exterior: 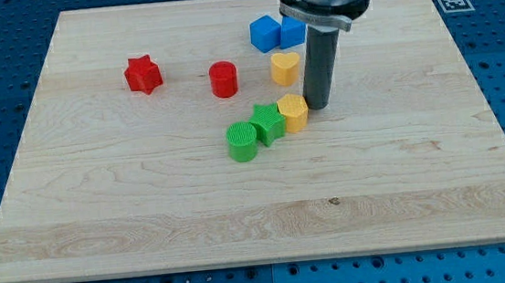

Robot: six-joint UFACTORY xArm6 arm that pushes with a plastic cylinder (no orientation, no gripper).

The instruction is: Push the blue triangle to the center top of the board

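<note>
The near part of the desk (150, 224) is bare wood. Going back from it, the first block is the green cylinder (242, 142), a little left of the middle. The green star (268, 122) touches it on its upper right, and the yellow hexagon (293, 112) touches the star in turn, so the three make a short line rising toward the view's right. My tip (318, 107) stands on the desk just right of the yellow hexagon, close enough that I cannot tell whether it touches. I carry no claw, only this dark rod, so nothing opens, closes or holds. Behind the hexagon and just left of my rod sits the yellow heart (284, 66), apart from the blocks below it. Farther left, at about the same depth, the red cylinder (223, 79) stands alone, and well left of that the red star (143, 74). Farthest back, near the view's top and a little right of centre, two blue blocks sit side by side and touching: the blue cube (265, 33) on the left, and a second blue block (292, 33) on the right, partly hidden by my arm's housing, so its shape is unclear; it may be the blue triangle. My tip is well below both, with the yellow heart between.
</note>
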